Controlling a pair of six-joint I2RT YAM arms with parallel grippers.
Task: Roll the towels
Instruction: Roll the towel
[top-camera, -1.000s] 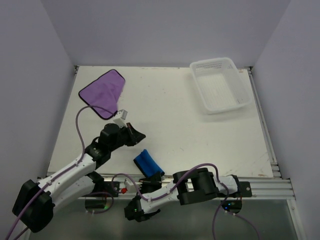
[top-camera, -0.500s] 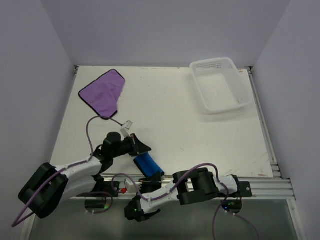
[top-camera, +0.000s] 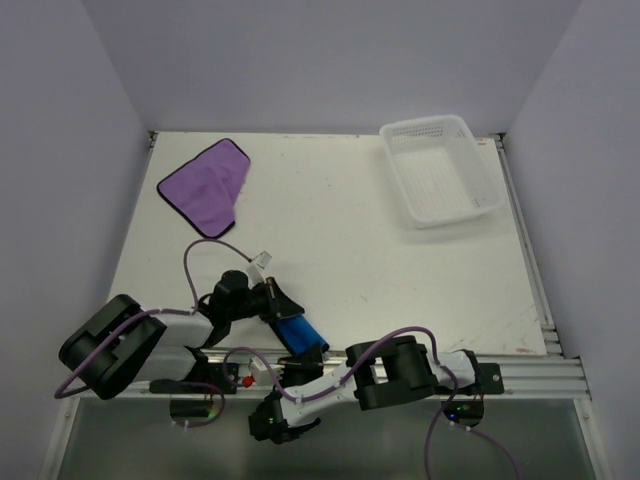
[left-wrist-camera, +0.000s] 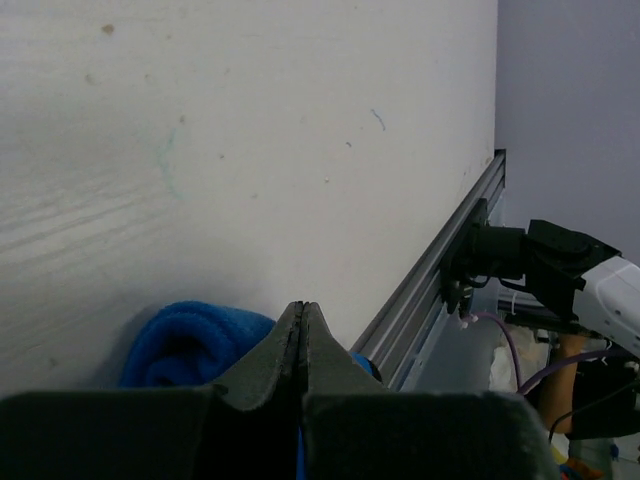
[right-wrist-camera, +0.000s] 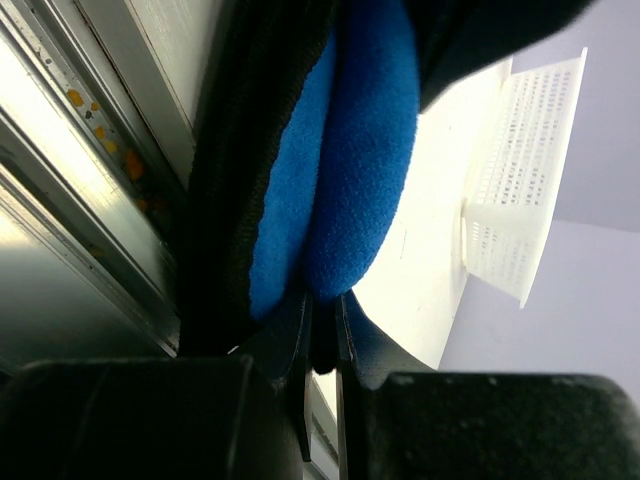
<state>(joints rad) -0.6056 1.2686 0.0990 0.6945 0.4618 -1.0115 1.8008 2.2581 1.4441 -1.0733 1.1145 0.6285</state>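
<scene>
We hold the blue towel (top-camera: 297, 329) rolled at the bench's (top-camera: 380, 270) near edge, right fingers (right-wrist-camera: 285, 345) pinching it, left fingers (left-wrist-camera: 275, 350) clenched empty, while the purple towel (top-camera: 205, 187) lies flat, unrolled.

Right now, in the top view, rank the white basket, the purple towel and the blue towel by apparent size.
1. white basket, largest
2. purple towel, spread flat
3. blue towel, rolled up and partly covered, smallest
</scene>
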